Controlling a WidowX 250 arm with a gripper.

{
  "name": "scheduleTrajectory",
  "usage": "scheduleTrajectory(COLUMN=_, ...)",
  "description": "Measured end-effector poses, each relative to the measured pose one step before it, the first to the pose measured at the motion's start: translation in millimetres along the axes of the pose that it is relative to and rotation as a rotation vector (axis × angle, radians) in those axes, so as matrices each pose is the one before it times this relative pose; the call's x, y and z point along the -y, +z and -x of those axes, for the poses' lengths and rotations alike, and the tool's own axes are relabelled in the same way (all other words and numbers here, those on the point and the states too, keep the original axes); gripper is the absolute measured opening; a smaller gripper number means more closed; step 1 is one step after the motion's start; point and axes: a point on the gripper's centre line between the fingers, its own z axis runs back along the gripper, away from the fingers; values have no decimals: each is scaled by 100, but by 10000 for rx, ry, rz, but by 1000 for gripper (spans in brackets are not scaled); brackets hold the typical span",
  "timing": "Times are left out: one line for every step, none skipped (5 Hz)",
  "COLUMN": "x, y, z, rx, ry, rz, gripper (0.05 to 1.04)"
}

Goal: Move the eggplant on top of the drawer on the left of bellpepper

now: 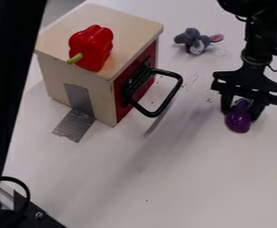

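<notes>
Camera view: one black two-finger gripper (242,112), at the right, its fingers clamped on either side of an eggplant (239,123), glossy, deep purple, bulbous at its lower end, over the white table (194,182); whether it touches the surface cannot be told. One drawer (78,84), box-shaped, pale smooth wood with crisp edges, red front panel (141,80), black looped handle (175,91) jutting toward the gripper's side. One bell pepper (93,46), shiny red, lobed, with a stubby green stem (75,59), lying on the drawer's top. Step in hand, as judged: carrying the held eggplant to the drawer. Best done by raising it well above the box top and the pepper before crossing, with the handle given a wide berth; then lowering it upon the wood at the view's left of the pepper, inside the edge, and parting the fingers gently, since a rounded, slick body may roll. Further items: grey tape (76,122), creased, running from drawer wall to table; one plush toy (195,42), soft grey, with a pink ear, behind the handle.
</notes>
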Motion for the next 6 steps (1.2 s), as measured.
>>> scheduleTrajectory(x=-267, y=170, z=403, rx=-136, ry=-350, rz=-106, gripper=622)
scheduleTrajectory(x=239, y=3046, z=-103, rx=177, ry=-499, rz=332, gripper=622)
scheduleTrajectory(x=-656, y=4354, z=-808, rx=418, ry=-373, rz=357, gripper=622)
scheduleTrajectory(x=-2499, y=5088, z=-544, rx=441, ry=-152, rz=349, gripper=622)
scheduleTrajectory(x=-3073, y=3366, z=154, rx=-67, ry=-276, rz=252, gripper=622)
scheduleTrajectory(x=-4226, y=3321, z=233, rx=49, ry=-132, rz=-16, gripper=622)
